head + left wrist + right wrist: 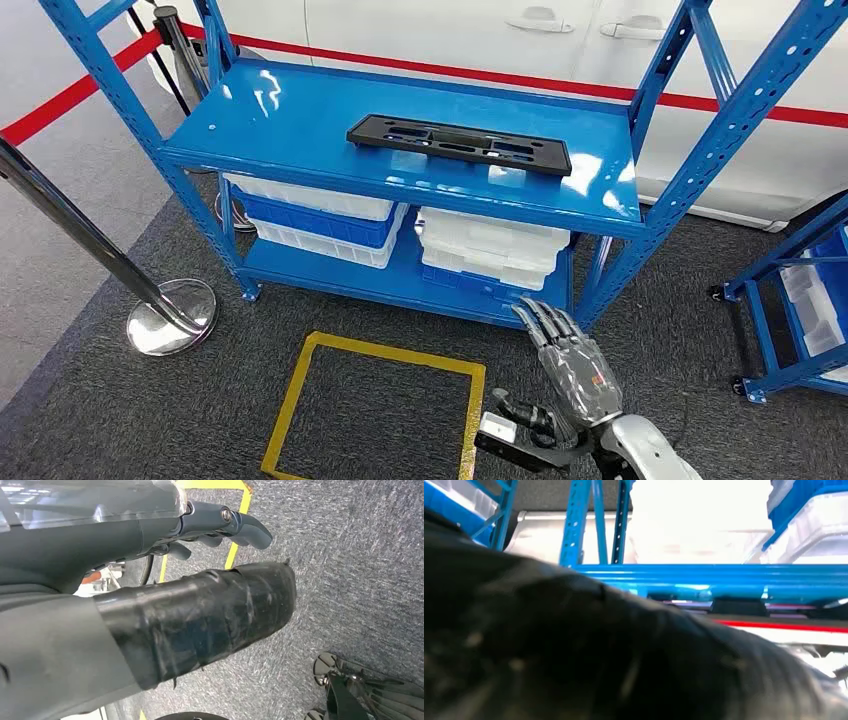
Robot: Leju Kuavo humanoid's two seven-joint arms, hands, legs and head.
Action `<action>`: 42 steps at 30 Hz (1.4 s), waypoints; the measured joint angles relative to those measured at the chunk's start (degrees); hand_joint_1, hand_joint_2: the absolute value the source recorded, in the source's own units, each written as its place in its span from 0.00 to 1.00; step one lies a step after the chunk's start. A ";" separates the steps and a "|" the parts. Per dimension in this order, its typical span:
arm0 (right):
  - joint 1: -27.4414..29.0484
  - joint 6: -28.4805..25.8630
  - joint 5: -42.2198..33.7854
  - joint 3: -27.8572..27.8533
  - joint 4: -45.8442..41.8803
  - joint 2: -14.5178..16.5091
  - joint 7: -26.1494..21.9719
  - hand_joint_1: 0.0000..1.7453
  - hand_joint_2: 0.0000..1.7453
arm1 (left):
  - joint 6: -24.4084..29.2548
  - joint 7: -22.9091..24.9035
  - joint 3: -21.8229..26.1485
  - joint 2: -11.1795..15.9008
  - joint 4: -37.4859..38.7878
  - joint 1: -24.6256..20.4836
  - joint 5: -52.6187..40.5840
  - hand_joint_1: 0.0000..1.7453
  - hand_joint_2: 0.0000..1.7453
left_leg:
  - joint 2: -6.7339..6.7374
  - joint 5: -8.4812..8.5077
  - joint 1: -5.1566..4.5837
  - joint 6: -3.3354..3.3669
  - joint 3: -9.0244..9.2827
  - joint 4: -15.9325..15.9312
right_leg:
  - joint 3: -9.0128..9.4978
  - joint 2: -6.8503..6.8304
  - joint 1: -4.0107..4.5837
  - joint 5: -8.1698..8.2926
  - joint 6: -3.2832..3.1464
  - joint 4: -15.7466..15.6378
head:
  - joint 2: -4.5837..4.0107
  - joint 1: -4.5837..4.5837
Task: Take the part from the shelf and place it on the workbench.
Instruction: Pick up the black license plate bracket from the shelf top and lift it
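Head view: black slotted part [460,144] lying flat on the top level of the blue shelf [300,120], untouched, well apart from the right hand [570,360], which hovers low in front of the shelf's lower corner, fingers extended, slightly spread, holding nothing. White and blue bins [330,220] stacked underneath; yellow floor square [375,410] marked on grey carpet; stanchion base [172,316] off to one side. Left wrist view: left hand [200,580] hanging over the carpet, taped thumb forward, fingers loosely curled on nothing. Right wrist view: dark blur of the hand up close, shelf edge beyond. Likely risk: clipping the shelf edge or upright on the way up, or nudging the part backward.
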 joint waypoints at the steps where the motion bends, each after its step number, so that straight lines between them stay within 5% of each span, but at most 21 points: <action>1: -0.65 0.13 -0.01 0.12 0.69 0.55 0.03 0.00 0.00 | -0.06 0.05 -0.08 0.00 0.00 0.00 -0.06 0.00 0.00 | 0.00 0.00 0.00 0.00 0.00 0.00 | 0.00 0.00 0.00 0.00 0.00 0.00 | 0.00 0.00; 14: -7.02 -0.36 0.50 0.76 7.93 5.12 1.75 0.00 0.00 | -0.68 -0.39 -0.84 0.00 0.02 0.05 -0.44 0.00 0.00 | -0.06 0.01 -0.03 0.02 -0.09 0.00 | -0.04 -0.08 -0.03 0.00 0.00 0.01 | 0.00 0.01; 29: -2.74 -3.05 -4.12 -8.77 0.56 5.11 -0.21 0.00 0.00 | -0.50 -1.00 -0.84 0.00 0.02 0.29 -0.20 0.00 0.00 | -0.04 0.00 -0.05 0.03 -0.08 0.03 | -0.08 -0.09 -0.06 0.01 0.02 -0.02 | 0.00 -0.01; 33: -2.08 -2.75 -3.64 -9.45 -0.53 5.12 -0.18 0.00 0.00 | -0.54 -1.27 -0.84 -0.02 0.02 0.24 -0.21 0.00 0.00 | 0.10 0.43 -0.05 0.88 0.29 -0.83 | 0.16 -0.04 -0.31 0.32 0.79 -0.66 | 0.00 -0.03; 35: -1.65 -2.76 -3.27 -9.67 -1.01 5.10 -0.29 0.00 0.00 | -0.62 -1.42 -0.84 -0.10 0.02 0.22 -0.23 0.00 0.00 | 0.39 1.17 0.46 1.26 0.97 -2.31 | -0.91 -0.39 -0.08 -1.26 0.97 1.72 | 0.00 0.05; 38: -0.63 -2.75 -2.92 -9.71 -1.20 5.09 -0.56 0.00 0.00 | -0.66 -1.51 -0.84 -0.17 0.04 0.28 -0.29 0.00 0.00 | 0.78 1.23 0.67 1.39 1.19 -2.72 | -6.27 -0.79 -0.48 -5.87 1.30 11.82 | 0.00 0.13; 39: -0.26 -2.75 -2.85 -9.70 -1.20 5.09 -0.62 0.00 0.00 | -0.66 -1.51 -0.84 -0.19 0.04 0.32 -0.31 0.00 0.00 | 0.86 1.07 0.73 1.28 1.21 -2.61 | -7.60 -0.86 -0.75 -6.11 1.51 13.94 | 0.00 0.13; 40: 0.01 -2.75 -2.75 -9.68 -1.20 5.09 -0.70 0.00 0.00 | -0.66 -1.51 -0.84 -0.21 0.04 0.35 -0.34 0.00 0.00 | 0.91 0.86 0.85 1.08 1.25 -2.43 | -7.97 -0.96 -1.01 -5.27 1.75 14.13 | 0.00 0.13; 42: 0.21 -2.72 -2.43 -9.63 -1.24 5.09 -0.92 0.00 0.00 | -0.65 -1.51 -0.84 -0.25 0.04 0.37 -0.37 0.00 0.00 | 0.95 0.12 1.30 0.33 1.37 -1.65 | -5.45 -1.37 -1.55 -1.22 2.33 8.04 | 0.00 0.15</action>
